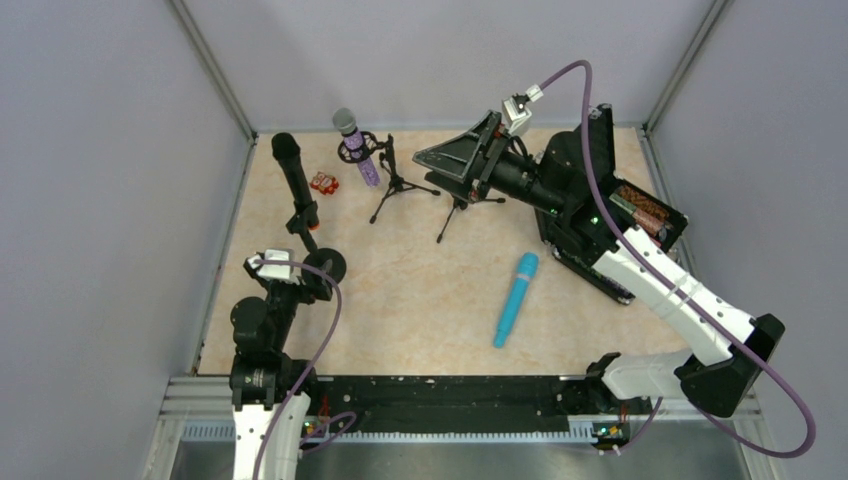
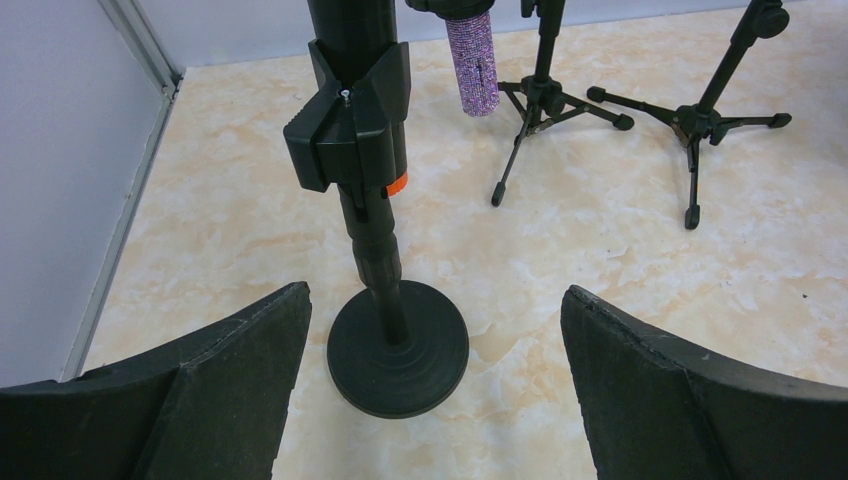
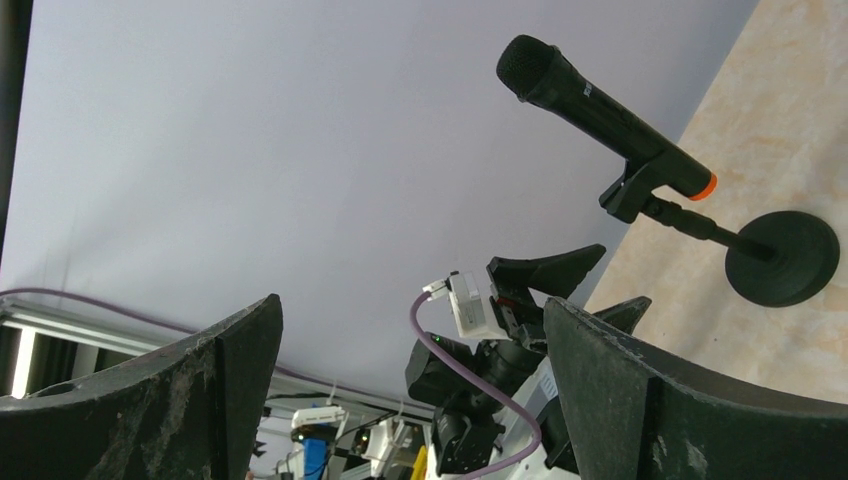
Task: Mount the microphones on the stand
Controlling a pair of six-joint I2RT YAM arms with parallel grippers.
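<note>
Turquoise microphone [image 1: 516,300] lying flat, axis near-to-far, black microphone [image 1: 293,178] upright in stand [image 2: 398,348]

The left arm [image 1: 262,330] has black joint housings and a white lower link. The right arm [image 1: 660,290] has white, boxy links between black joints, with a small green light [image 1: 592,217] on it. A purple cable [image 1: 590,150] runs along each arm to a white block [image 1: 517,112] at the wrist. The fingers [image 2: 230,390] are broad, curved wedges in matte black, and the right pair [image 3: 650,400] shows grey scuffs.
</note>
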